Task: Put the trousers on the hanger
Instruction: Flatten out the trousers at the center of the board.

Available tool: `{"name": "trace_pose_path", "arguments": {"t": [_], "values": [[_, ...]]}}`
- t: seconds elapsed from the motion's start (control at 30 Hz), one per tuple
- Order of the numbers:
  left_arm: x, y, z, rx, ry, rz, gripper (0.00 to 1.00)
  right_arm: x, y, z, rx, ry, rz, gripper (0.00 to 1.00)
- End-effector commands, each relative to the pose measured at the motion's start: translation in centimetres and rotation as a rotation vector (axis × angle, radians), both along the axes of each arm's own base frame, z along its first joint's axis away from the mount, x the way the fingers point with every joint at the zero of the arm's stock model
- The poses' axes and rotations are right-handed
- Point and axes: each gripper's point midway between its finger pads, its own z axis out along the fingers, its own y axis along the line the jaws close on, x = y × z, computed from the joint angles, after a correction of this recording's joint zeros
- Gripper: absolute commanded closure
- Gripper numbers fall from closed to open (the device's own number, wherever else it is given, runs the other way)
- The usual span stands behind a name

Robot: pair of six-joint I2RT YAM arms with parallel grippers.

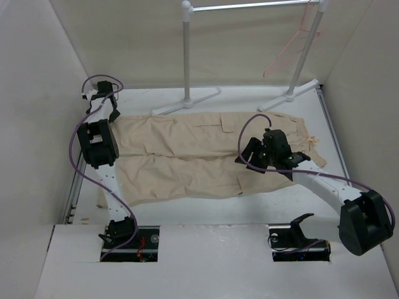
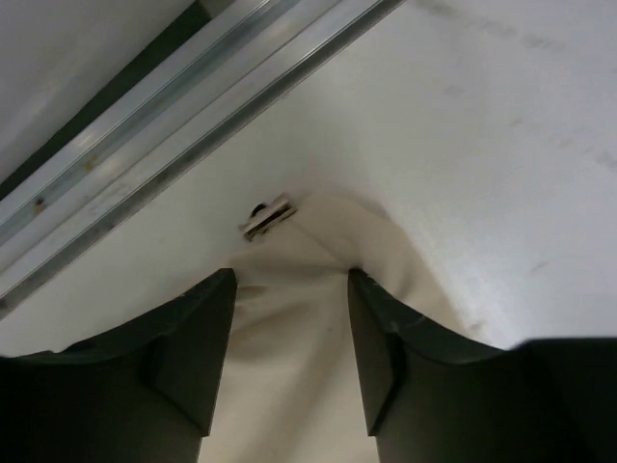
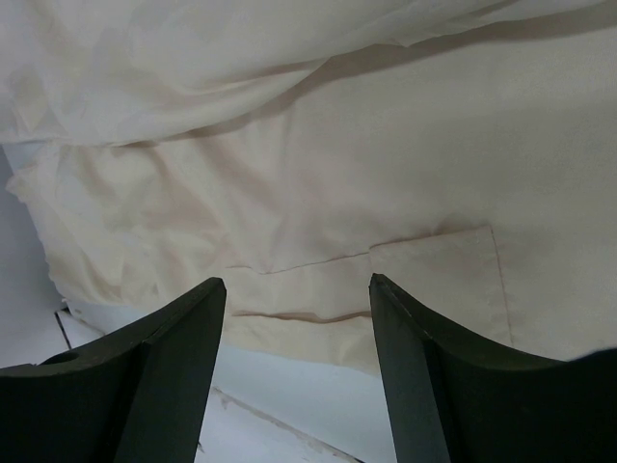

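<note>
Cargo trousers [image 1: 199, 156] flat on table [image 1: 249, 208]. L gripper [image 2: 291, 280] jaws apart at hem; R gripper [image 3: 297, 289] released, above cloth.

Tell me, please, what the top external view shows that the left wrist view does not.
Only the top external: the pink hanger on the white rack, the right gripper above the trousers, which lie spread flat. Only the left wrist: a small metal fitting at the cloth's edge. Both: the trousers and the open left gripper.
</note>
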Motion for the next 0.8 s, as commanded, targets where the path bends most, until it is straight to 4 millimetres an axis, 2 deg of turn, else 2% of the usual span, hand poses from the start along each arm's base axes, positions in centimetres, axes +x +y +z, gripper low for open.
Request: {"name": "trace_pose_path", "arguments": {"t": [0.0,0.1,0.2,0.3,0.37,0.4,0.43,0.5,0.53,0.57,0.63,0.67,0.73,0.77], "values": [[-3.1,1.3,5.8,0.035,-0.053,0.059,0.45,1.4,0.5,3.4,0.041,-0.104,0.008,0.32],[-6.1,0.0,8.9,0.025,-0.109,0.045,0.36,1.0,0.5,4.5,0.055,-0.135,0.014,0.31],[-10.6,-2.7,10.7,0.015,-0.132,0.029,0.32,0.0,0.4,5.4,0.066,-0.162,0.022,0.29],[-16.4,-4.7,11.0,-0.002,-0.124,0.037,0.30,-1.8,0.7,5.6,0.076,-0.173,0.057,0.29],[-20.8,-5.3,10.7,-0.028,-0.122,0.083,0.27,-2.9,0.7,5.6,0.079,-0.181,0.078,0.30],[-23.3,-5.3,10.3,-0.050,-0.117,0.123,0.27,-3.4,0.8,5.5,0.082,-0.184,0.089,0.35],[-25.8,-5.5,9.9,-0.082,-0.109,0.161,0.28,-3.9,0.9,5.5,0.085,-0.186,0.104,0.45],[-30.5,-6.8,8.7,-0.162,-0.092,0.243,0.33,-5.1,1.0,5.3,0.086,-0.180,0.130,0.74],[-32.1,-7.4,8.2,-0.193,-0.083,0.275,0.35,-5.5,1.0,5.2,0.086,-0.177,0.138,0.84],[-34.1,-8.3,7.6,-0.231,-0.080,0.325,0.38,-6.1,1.0,5.0,0.084,-0.169,0.148,0.88],[-37.3,-9.7,6.5,-0.295,-0.086,0.425,0.47,-7.1,1.1,4.9,0.081,-0.164,0.166,0.88],[-38.6,-10.1,6.3,-0.317,-0.097,0.481,0.54,-7.5,1.1,4.9,0.080,-0.165,0.173,0.85],[-40.9,-10.1,6.2,-0.325,-0.119,0.584,0.69,-8.1,0.9,5.0,0.082,-0.164,0.175,0.74],[-41.9,-10.0,6.2,-0.324,-0.130,0.628,0.69,-8.4,0.8,5.0,0.083,-0.161,0.173,0.69]]}}
